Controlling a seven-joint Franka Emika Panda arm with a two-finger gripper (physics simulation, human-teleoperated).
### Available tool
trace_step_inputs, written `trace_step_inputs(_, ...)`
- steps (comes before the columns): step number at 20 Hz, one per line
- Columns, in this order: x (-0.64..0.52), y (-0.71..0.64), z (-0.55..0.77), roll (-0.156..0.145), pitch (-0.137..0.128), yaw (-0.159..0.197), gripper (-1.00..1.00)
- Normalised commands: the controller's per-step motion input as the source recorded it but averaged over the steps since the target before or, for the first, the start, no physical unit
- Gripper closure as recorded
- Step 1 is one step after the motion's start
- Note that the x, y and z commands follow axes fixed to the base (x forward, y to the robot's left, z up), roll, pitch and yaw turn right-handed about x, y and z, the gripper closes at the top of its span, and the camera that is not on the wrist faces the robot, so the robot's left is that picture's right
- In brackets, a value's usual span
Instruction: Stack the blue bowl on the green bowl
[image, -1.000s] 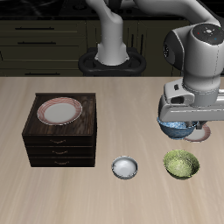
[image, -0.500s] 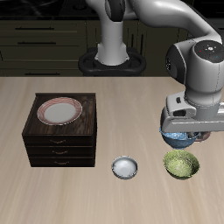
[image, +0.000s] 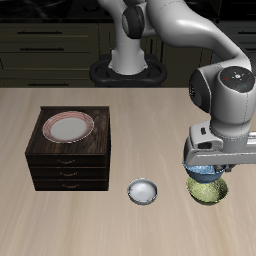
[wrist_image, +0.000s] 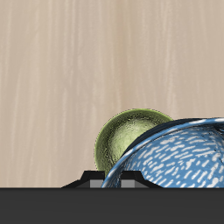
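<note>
- Since the earlier frames I've carried the gripper (image: 207, 170) and the blue bowl (image: 205, 174) forward and down; it sat farther back near the table's right edge, and now shows in the lower right of the exterior frame, over the green bowl (image: 208, 190).
- A white-pink object on the table behind the gripper showed before; the arm hides that spot now.
- Fingers: hidden under the wrist housing in the exterior view, only dark tips at the frame edge in the wrist view. Blue bowl (wrist_image: 175, 154) hangs right at them, so they read as clamped on its rim; I can't tell the gap width.
- Blue bowl covers only part of the green bowl (wrist_image: 125, 136) in the wrist view; contact between them I can't tell.
- Small white-grey bowl (image: 143, 191) unmoved, lower centre, beside the green bowl.
- Pink-rimmed plate (image: 68, 126) unmoved on the dark wooden drawer cabinet (image: 68, 160), left of frame.
</note>
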Motion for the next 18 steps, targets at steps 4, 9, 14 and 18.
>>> trace_step_inputs(4, 0.05, 0.12, -0.21, 0.012, 0.027, -0.002, 1.0)
trace_step_inputs(9, -0.03, 0.2, -0.32, 0.027, 0.043, 0.005, 1.0)
trace_step_inputs(14, 0.0, 0.03, -0.34, -0.039, 0.077, 0.004, -1.0)
trace_step_inputs(18, 0.05, -0.09, -0.05, -0.011, 0.018, -0.004, -1.0)
